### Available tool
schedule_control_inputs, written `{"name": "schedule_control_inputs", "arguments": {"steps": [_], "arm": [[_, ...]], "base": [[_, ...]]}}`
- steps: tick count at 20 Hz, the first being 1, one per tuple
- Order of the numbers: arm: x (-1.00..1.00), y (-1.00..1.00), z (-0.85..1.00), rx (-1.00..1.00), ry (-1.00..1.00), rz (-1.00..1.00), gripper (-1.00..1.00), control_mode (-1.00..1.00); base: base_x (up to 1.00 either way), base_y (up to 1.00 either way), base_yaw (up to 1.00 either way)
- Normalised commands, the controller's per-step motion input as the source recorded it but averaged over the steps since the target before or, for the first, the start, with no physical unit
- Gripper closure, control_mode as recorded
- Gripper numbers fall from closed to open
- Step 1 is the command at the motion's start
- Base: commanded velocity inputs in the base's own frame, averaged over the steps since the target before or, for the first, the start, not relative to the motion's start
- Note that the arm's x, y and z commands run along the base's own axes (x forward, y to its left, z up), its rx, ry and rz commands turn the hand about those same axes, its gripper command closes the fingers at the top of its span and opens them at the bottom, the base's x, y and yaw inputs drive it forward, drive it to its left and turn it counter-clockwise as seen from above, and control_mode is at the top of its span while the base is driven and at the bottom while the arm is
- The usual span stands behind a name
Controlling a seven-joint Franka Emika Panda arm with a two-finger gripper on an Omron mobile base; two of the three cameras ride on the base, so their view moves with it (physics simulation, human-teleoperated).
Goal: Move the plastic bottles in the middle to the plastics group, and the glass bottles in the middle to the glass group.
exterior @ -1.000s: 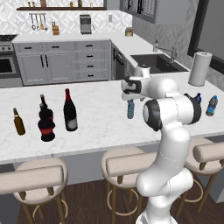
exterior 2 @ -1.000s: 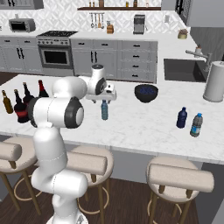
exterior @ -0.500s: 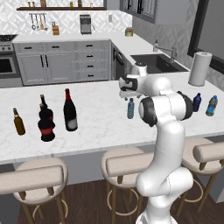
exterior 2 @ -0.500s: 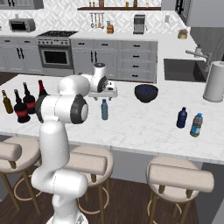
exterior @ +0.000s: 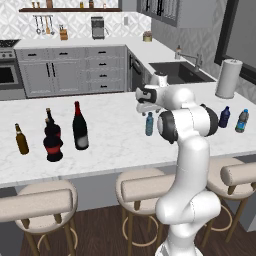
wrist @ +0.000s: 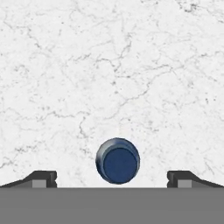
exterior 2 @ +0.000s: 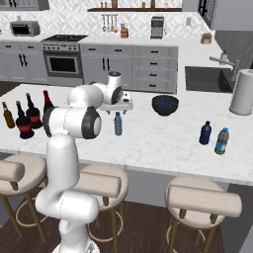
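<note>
A white robot arm reaches over a marble counter (exterior: 110,135), its gripper (wrist: 112,180) hanging straight above a small light-blue plastic bottle (exterior: 149,124) that stands upright near the middle of the counter. Seen from the hand, the bottle's dark cap (wrist: 117,160) sits between the two fingertips (wrist: 43,178), which are spread wide with nothing between them but the cap below; the jaws are open and touch nothing. The cap lies a little to one side of centre, so a straight descent could, in my judgement, bring one finger down on the shoulder and tip the slim bottle over. A grip taken too high on the cap might also let it slip. Far to the bottle's right stand the plastics group (exterior: 233,118), a dark-blue bottle and a clear bluish one, near the paper towel roll (exterior: 228,79). To the left stand the tall wine bottle (exterior: 79,127), two squat dark bottles (exterior: 52,137) and a small amber bottle (exterior: 21,139). Compared with a second ago, the gripper is still above the bottle; the bottle has stayed put.
</note>
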Motion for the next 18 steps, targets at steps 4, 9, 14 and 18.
{"name": "schedule_control_inputs", "arguments": {"steps": [4, 9, 14, 18], "arm": [[-0.04, 0.00, 0.00, 0.00, 0.00, 0.05, -1.00, -1.00], [-0.07, 0.00, 0.00, 0.00, 0.00, 0.03, -1.00, -1.00], [-0.06, 0.00, 0.00, 0.00, 0.00, 0.01, -1.00, -1.00], [0.00, 0.00, 0.05, -0.02, 0.00, 0.00, -1.00, -1.00]], "base": [[0.00, 0.00, 0.00], [0.00, 0.00, 0.00], [0.00, 0.00, 0.00], [0.00, 0.00, 0.00]]}}
